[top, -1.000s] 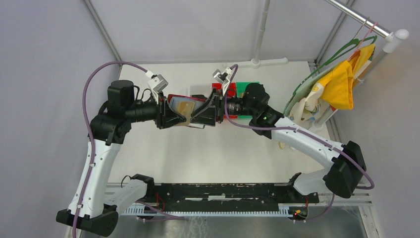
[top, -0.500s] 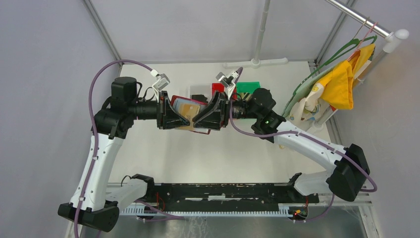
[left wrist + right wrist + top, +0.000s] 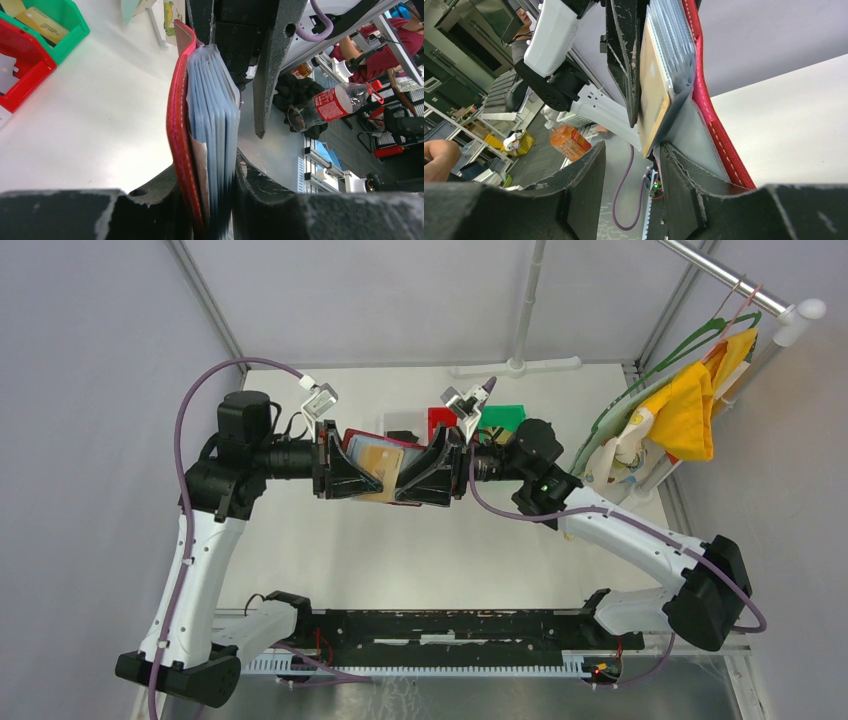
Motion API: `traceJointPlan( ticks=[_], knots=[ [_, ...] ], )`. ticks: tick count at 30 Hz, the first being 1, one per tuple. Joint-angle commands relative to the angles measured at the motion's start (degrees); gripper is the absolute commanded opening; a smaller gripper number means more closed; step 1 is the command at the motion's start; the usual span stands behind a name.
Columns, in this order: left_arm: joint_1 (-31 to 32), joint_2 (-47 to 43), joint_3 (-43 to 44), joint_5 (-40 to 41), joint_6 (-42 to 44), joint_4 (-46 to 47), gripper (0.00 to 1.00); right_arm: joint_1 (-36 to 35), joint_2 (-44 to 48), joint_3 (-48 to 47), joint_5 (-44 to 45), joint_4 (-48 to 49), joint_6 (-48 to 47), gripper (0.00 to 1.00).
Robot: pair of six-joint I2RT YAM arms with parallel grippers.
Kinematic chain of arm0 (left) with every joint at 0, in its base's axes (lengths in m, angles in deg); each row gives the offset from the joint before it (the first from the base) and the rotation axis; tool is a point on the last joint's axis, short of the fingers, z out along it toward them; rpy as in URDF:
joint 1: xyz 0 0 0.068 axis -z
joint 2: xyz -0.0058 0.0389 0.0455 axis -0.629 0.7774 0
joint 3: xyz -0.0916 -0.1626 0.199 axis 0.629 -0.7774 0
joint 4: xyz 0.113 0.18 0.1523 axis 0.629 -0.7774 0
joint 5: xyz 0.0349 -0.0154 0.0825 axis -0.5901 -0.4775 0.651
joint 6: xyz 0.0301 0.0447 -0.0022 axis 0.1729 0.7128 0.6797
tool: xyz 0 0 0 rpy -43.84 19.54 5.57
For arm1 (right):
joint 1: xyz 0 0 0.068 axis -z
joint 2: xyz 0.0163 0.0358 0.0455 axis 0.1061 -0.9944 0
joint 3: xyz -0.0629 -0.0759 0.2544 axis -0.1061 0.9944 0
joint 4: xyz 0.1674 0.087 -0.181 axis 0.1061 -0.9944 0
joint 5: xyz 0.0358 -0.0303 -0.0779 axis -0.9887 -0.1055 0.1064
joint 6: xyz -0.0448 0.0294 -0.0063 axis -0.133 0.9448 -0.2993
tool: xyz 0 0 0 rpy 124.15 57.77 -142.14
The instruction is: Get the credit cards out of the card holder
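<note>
The dark red card holder [image 3: 362, 439] hangs in the air between both arms. My left gripper [image 3: 350, 476] is shut on it. In the left wrist view the red cover [image 3: 178, 115] and a stack of grey-blue sleeves [image 3: 216, 110] stand clamped between my left gripper's [image 3: 212, 200] jaws. A tan credit card [image 3: 378, 466] sticks out of the sleeves. In the right wrist view this tan card [image 3: 651, 95] points its lower corner into the gap of my right gripper [image 3: 631, 172], close to the right finger [image 3: 684, 185]. The right jaws are open and hold nothing. Other cards are hidden.
A red bin [image 3: 441, 421] and a green bin [image 3: 501, 417] stand on the white table behind the grippers; both show in the left wrist view, red [image 3: 22, 67] and green [image 3: 60, 22]. A rack with a yellow cloth [image 3: 690, 410] stands at the right.
Both grippers and the card holder have shifted slightly toward the near side. My right gripper has stayed open at the tan card's edge.
</note>
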Motion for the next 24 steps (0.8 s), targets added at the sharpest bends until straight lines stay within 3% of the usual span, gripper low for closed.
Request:
traceJointPlan(
  ticks=[1, 3, 10, 14, 19, 24],
  knots=[
    [0.2, -0.7, 3.6, -4.7, -3.3, 3.0, 0.13, 0.3, -2.1, -3.2, -2.2, 6.9, 1.8, 0.5],
    [0.2, -1.1, 3.4, -6.2, -3.2, 3.1, 0.17, 0.2, -1.5, -1.0, -2.8, 13.7, 4.4, 0.5],
    [0.2, -1.7, 3.1, -2.3, -3.0, 3.2, 0.22, 0.1, -2.1, -1.9, -1.0, 18.0, 7.5, 0.42],
    [0.2, -1.1, 2.2, -1.1, -1.6, 1.2, 0.29, 0.0, -4.0, -0.1, -0.8, 28.5, 13.9, 0.36],
    [0.2, -0.1, 2.2, 1.0, -0.7, -1.2, 0.29, -0.6, -5.0, 1.6, 1.5, 28.6, 14.7, 0.23],
    [0.2, -0.1, 2.0, -1.7, 0.2, -1.7, 0.34, -1.1, -3.9, 1.5, 6.9, 17.1, 8.4, 0.16]
  ],
)
